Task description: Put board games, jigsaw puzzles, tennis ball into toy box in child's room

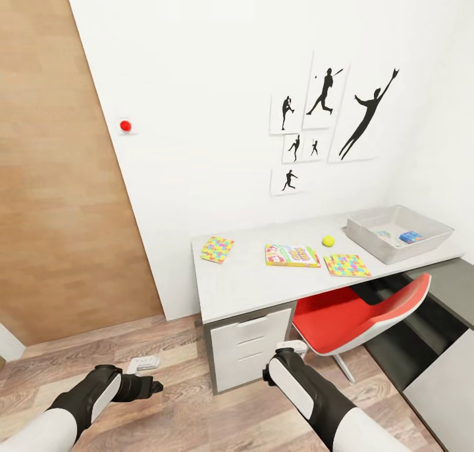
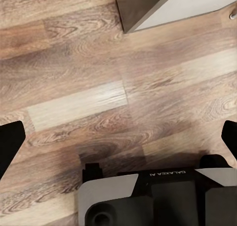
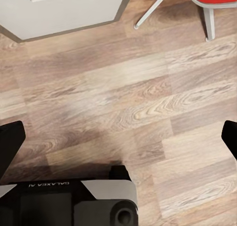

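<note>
on the table (image 1: pixel 257 284): two jigsaw puzzles (image 1: pixel 217 249) (image 1: pixel 346 265), one board game (image 1: pixel 292 255), one tennis ball (image 1: pixel 328 241) — both grippers (image 2: pixel 118 137) (image 3: pixel 118 137) spread open, empty.

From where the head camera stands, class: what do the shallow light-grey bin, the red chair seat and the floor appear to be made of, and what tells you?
Shallow light-grey bin: likely moulded plastic; thin sloping walls, rounded corners, matte.
Red chair seat: probably a smooth plastic shell, one curved piece with a white underside.
Floor: wood or wood-look laminate; planks with visible grain and a slight sheen.
</note>
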`<state>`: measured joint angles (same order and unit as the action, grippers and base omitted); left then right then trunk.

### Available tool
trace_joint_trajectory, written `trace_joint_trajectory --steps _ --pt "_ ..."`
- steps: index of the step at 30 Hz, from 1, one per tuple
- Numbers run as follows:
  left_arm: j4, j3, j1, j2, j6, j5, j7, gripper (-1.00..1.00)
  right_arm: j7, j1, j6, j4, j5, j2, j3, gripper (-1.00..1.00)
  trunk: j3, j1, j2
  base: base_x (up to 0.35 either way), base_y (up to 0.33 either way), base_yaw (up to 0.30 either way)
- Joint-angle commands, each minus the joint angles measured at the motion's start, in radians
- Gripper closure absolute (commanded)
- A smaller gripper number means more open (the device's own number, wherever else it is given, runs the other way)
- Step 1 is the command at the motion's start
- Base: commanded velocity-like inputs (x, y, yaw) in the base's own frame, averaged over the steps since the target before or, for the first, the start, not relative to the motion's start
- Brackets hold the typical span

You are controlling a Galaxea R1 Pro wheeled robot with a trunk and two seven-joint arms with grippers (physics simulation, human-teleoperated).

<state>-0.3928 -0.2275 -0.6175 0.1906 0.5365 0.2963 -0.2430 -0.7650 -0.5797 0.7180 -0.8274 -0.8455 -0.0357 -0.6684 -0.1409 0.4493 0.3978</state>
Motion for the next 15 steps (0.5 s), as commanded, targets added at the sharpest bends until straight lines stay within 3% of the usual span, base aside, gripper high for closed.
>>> trace_joint_trajectory --steps 1,7,10,15 --pt "-0.001 -0.006 -0.001 0.001 0.005 0.007 0.001 -1.0 -0.01 -0.001 0.002 -0.001 -0.009 0.0 -0.003 -1.0 -0.002 0.001 0.002 0.0 0.0 0.0" --pt "-0.002 -0.008 -0.001 0.005 0.012 0.01 -0.004 -1.0 -0.008 -0.002 0.009 -0.017 -0.011 0.001 -0.003 -1.0 -0.002 0.001 0.002 0.0 0.0 0.0" --pt "-0.007 -0.003 -0.001 0.011 0.036 0.011 -0.009 -1.0 -0.007 -0.001 0.019 -0.07 -0.015 0.006 -0.003 -1.0 -0.002 0.001 0.002 0.0 0.0 0.0" --pt "-0.03 0.002 -0.001 0.038 0.078 0.016 -0.016 -1.0 -0.007 0.007 0.116 -0.254 -0.021 0.013 0.006 -1.0 -0.002 0.001 0.002 0.0 0.0 0.0"
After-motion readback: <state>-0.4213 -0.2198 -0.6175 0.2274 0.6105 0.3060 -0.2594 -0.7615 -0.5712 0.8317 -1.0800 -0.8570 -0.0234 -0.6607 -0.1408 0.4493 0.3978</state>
